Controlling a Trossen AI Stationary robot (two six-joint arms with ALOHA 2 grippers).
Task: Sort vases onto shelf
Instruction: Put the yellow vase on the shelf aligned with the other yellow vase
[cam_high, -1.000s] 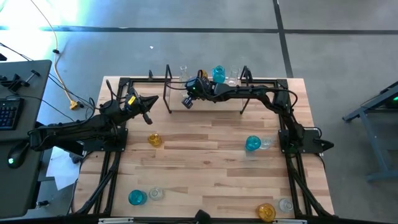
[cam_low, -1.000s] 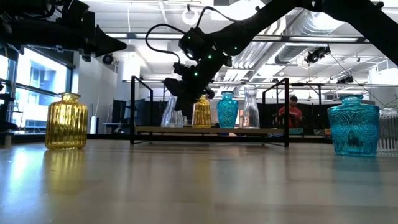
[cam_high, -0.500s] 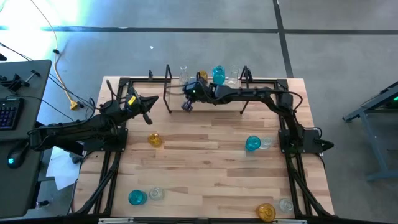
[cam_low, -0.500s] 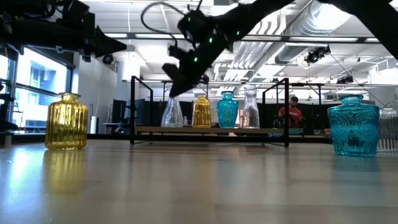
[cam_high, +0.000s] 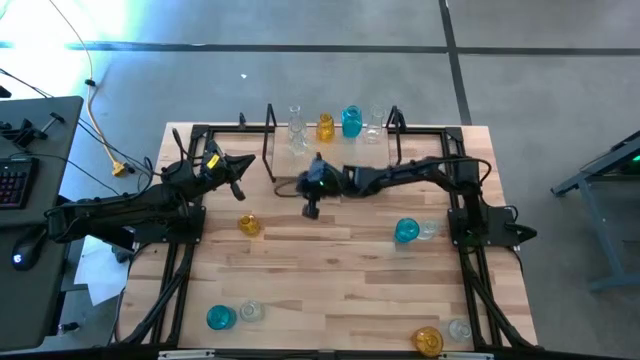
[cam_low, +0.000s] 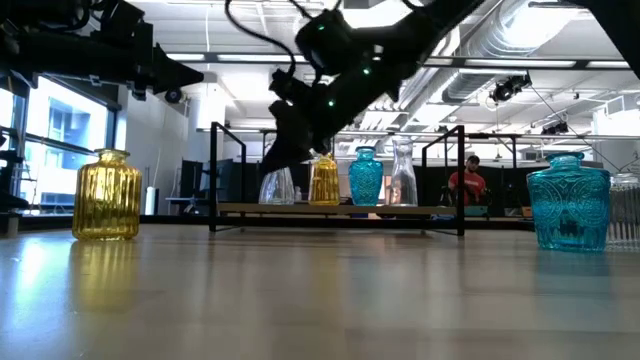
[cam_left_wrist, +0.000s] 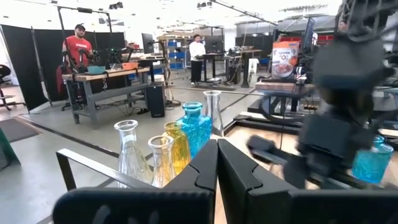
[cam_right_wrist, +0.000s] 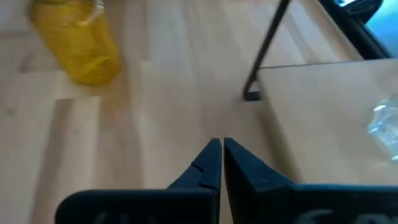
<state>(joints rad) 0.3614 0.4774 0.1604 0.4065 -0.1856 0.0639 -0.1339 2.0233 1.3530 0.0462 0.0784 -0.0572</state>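
Observation:
The shelf (cam_high: 335, 165) stands at the table's far edge with several vases in a row on its board: clear (cam_high: 296, 127), amber (cam_high: 325, 127), teal (cam_high: 351, 121) and clear (cam_high: 374, 126). My right gripper (cam_high: 310, 210) hangs shut and empty over the bare tabletop just in front of the shelf, slanting down. An amber vase (cam_right_wrist: 78, 46) stands on the table ahead of it, to its left. My left gripper (cam_high: 240, 190) waits shut and empty, level, above the table's left side, pointing at the shelf's vases (cam_left_wrist: 186, 134).
Loose vases stand on the tabletop: teal (cam_high: 407, 232) beside clear (cam_high: 428, 230) at the right, teal (cam_high: 220, 318) and clear (cam_high: 250, 312) at the near left, amber (cam_high: 428, 342) and clear (cam_high: 460, 328) at the near right. The shelf's black leg (cam_right_wrist: 264, 56) is close to my right gripper.
My right gripper has drawn back from over the shelf's left end toward the table's near edge, sinking a little and rolling, and stays shut and empty. The vases on the shelf have stayed where they were.

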